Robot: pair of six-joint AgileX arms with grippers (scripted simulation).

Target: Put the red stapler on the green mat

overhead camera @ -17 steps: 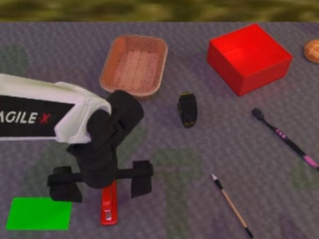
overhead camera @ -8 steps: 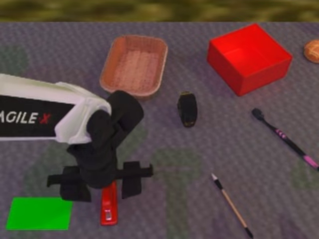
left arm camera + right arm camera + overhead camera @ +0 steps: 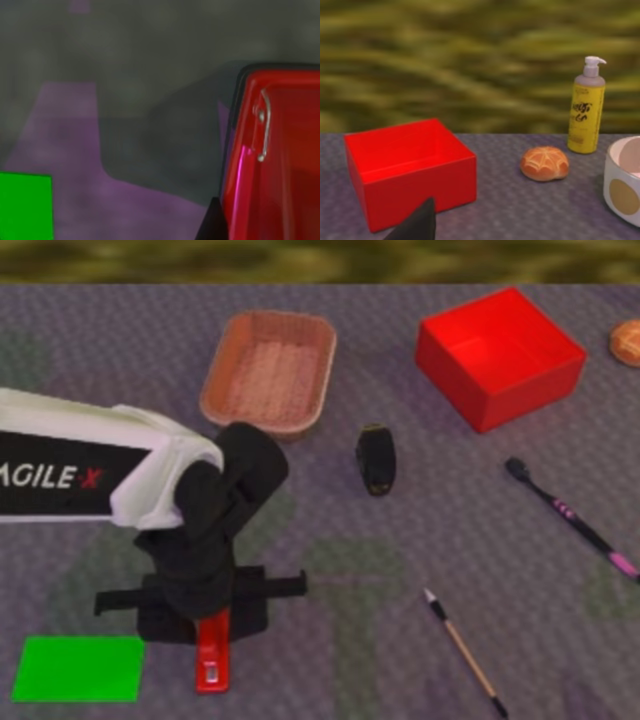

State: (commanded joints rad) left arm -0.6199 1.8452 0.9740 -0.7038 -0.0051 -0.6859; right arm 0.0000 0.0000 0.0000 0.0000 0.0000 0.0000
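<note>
From above, my left gripper (image 3: 203,612) sits low near the table's front left, its dark fingers drawn in tight against the far end of the red stapler (image 3: 211,658), one on each side, so I read it as clamped on the stapler. The stapler's near end pokes out below the fingers toward the table's front edge, with a small white mark on it that I cannot read. The green mat (image 3: 78,668) lies flat just to the left of the stapler, apart from it, with a strip of table (image 3: 400,540) between them. In the left wrist view the stapler (image 3: 280,160) fills one side, close up, a thin silver wire clip on its top, and a corner of the mat (image 3: 25,205) shows off to the other side. The arm's black band carries the lettering "AGILE X" (image 3: 50,477), white with a red X. Of my right arm only a dark fingertip shows in its own wrist view, so I cannot tell how far it is open.
</note>
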